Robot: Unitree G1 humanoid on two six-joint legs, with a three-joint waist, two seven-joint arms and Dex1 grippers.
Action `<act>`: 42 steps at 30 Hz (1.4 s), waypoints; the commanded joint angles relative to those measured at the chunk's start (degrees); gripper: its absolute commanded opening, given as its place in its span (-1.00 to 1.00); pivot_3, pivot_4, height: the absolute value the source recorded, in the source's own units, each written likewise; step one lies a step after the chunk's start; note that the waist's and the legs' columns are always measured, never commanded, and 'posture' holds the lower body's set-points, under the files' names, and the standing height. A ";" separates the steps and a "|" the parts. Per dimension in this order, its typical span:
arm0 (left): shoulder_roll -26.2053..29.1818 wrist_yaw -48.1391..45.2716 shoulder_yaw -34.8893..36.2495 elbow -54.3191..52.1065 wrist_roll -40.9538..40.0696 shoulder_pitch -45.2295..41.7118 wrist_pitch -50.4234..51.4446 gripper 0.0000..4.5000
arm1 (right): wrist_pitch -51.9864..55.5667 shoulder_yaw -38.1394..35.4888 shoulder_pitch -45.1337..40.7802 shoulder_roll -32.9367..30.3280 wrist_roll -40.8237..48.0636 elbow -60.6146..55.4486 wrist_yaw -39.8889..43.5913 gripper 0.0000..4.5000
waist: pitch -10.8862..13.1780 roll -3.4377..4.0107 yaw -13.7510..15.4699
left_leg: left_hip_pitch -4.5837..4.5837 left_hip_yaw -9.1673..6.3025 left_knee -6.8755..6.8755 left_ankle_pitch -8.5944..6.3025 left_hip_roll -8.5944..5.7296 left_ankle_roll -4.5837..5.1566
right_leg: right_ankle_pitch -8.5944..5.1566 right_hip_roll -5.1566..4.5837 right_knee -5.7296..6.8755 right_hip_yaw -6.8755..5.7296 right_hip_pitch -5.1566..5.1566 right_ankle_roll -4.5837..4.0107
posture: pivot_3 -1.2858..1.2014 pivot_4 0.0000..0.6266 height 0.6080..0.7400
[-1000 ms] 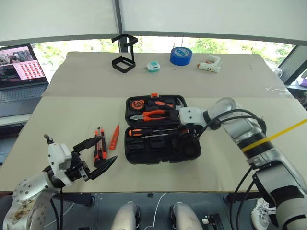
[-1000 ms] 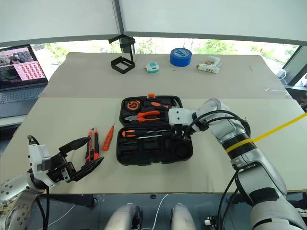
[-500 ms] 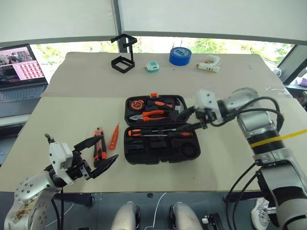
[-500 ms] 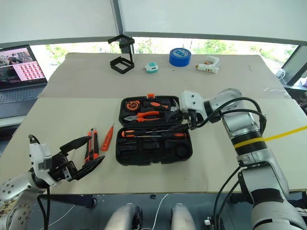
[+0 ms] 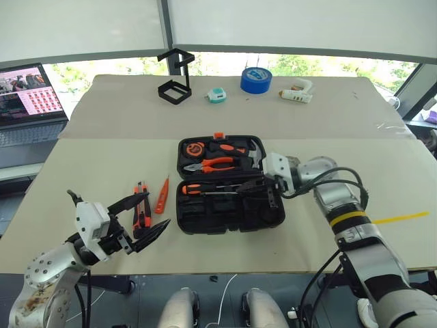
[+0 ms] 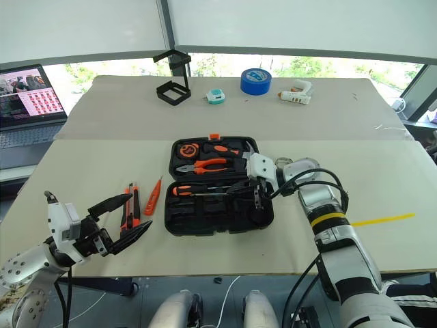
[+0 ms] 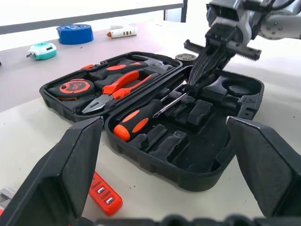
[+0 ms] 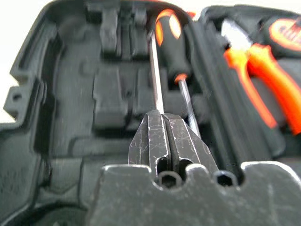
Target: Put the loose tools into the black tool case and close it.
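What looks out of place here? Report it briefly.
Nothing is spilled or damaged. Two tools lie outside the open black tool case, on the table to its left: a slim orange tester pen and an orange-and-black tool.

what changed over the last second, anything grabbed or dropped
The right gripper lifted off the open black tool case, then came back down over the screwdriver lying in it and shut; it holds nothing. The left gripper stayed open near the table edge, and the loose tools beside the case did not move.
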 commanded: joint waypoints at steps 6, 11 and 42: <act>2.21 2.53 0.46 -4.00 0.38 -1.05 3.13 1.00 | -0.23 1.85 -1.05 3.30 -3.39 4.68 -1.93 -0.99 | -0.01 0.00 -0.38 | 0.31 0.06 -0.09 0.02 0.05 -0.06 | 0.04 0.06 0.04 0.11 0.14 -0.08 | 0.03 -0.52 1.00; 2.44 3.61 0.44 -4.97 0.95 0.16 4.56 1.00 | 5.47 3.01 -1.17 3.94 -4.48 4.21 -2.66 -0.99 | -0.04 -0.02 -1.21 | 0.48 0.12 -0.23 0.10 0.14 -0.20 | 0.12 0.15 0.08 0.21 0.15 -0.20 | 0.03 -0.52 1.00; 24.52 30.83 12.22 -5.66 -32.40 -7.92 53.64 1.00 | 14.09 -20.40 18.84 -15.62 20.46 -37.19 -4.51 1.00 | 0.25 -0.36 1.31 | 0.34 0.36 -0.38 0.28 0.26 -0.38 | 0.33 0.11 -0.02 0.15 -0.10 -0.29 | 0.03 -0.52 1.00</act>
